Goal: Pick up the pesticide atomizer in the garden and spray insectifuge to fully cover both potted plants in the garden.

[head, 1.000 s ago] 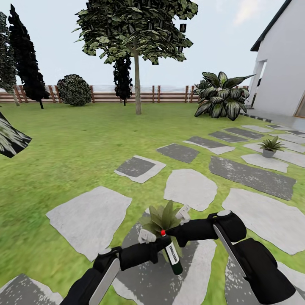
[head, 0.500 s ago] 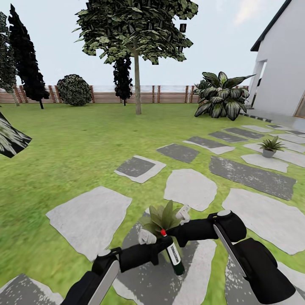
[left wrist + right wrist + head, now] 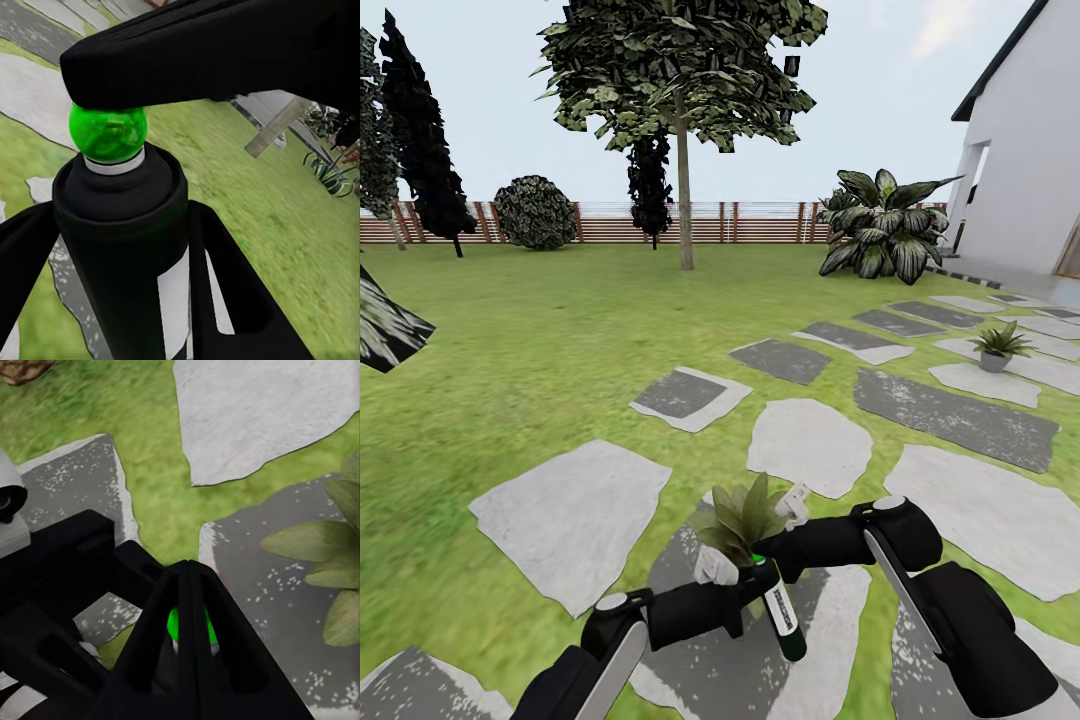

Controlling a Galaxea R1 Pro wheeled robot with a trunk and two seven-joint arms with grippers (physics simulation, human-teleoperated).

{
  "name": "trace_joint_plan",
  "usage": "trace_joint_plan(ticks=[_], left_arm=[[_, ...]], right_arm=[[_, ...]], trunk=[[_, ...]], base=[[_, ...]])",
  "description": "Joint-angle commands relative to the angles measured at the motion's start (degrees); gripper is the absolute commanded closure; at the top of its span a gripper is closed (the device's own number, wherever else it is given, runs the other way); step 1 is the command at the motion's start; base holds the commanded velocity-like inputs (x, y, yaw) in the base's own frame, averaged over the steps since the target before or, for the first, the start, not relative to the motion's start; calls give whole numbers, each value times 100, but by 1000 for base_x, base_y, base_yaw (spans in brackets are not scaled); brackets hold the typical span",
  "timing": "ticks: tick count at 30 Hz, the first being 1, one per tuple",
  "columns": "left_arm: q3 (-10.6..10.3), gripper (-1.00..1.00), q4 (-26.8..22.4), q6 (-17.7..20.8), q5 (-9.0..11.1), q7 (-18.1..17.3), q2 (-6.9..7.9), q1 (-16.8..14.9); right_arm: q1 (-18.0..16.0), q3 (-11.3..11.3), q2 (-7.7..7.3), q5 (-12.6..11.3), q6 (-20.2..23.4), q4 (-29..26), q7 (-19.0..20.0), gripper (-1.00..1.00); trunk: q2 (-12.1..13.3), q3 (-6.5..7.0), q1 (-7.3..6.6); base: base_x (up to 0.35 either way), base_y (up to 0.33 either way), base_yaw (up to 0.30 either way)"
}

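Left tool (image 3: 735, 585) grips the spray bottle (image 3: 780, 610); right tool (image 3: 775, 548) pressed closed on its tip.
Likely light, rigid, slippery plastic; best held mid-body, beside the potted plant (image 3: 745, 515).

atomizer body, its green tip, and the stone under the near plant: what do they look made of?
Atomizer body: smooth black plastic or coated metal by its matte sheen, with a white label. Tip: glossy translucent green plastic, highlights showing inside. Stone: rough grey slab, white-speckled, pale edges; looks like natural flagstone or concrete, hard to tell in a render.
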Motion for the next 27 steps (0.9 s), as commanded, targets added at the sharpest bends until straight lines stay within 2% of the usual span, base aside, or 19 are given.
trace_joint_plan(ticks=[1, 16, 18, 20, 21, 23, 25, 27], left_arm=[[3, 100, -6, 51, 63, 0, 10, 2], [88, 100, 35, 62, 68, 37, 28, 11], [95, 100, 63, 64, 51, 56, 32, 11], [183, 100, 117, 66, 34, 103, 33, 11], [211, 100, 133, 66, 31, 127, 34, 11], [294, 100, 217, 66, 25, 291, 36, 11], [321, 100, 269, 65, 23, 492, 41, 11], [335, 100, 302, 65, 21, 719, 62, 11]], right_arm=[[-5, 3, -3, -4, 36, -4, 12, 100], [-5, -14, -46, -30, 36, -38, 23, 100], [-5, -150, -47, -29, 36, -38, 18, 100], [-5, -554, -30, -16, 36, -39, -4, 100], [-5, -664, -31, -10, 36, -39, -8, 100], [-19, -1085, -41, 4, 36, -39, -19, 100], [-36, -1338, -50, 13, 36, -39, -22, 100], [-50, -1489, -60, 19, 36, -39, -34, 100]], trunk=[[-2, -5, -1], [-2, -5, -1], [-2, -5, -1], [-2, -5, -1], [-2, -5, -1], [-2, -5, -1], [-2, -5, -1], [-2, -5, -1]], base=[[0, 0, 0], [0, 0, 0], [0, 0, 0], [0, 0, 0], [0, 0, 0], [0, 0, 0], [0, 0, 0], [0, 0, 0]])
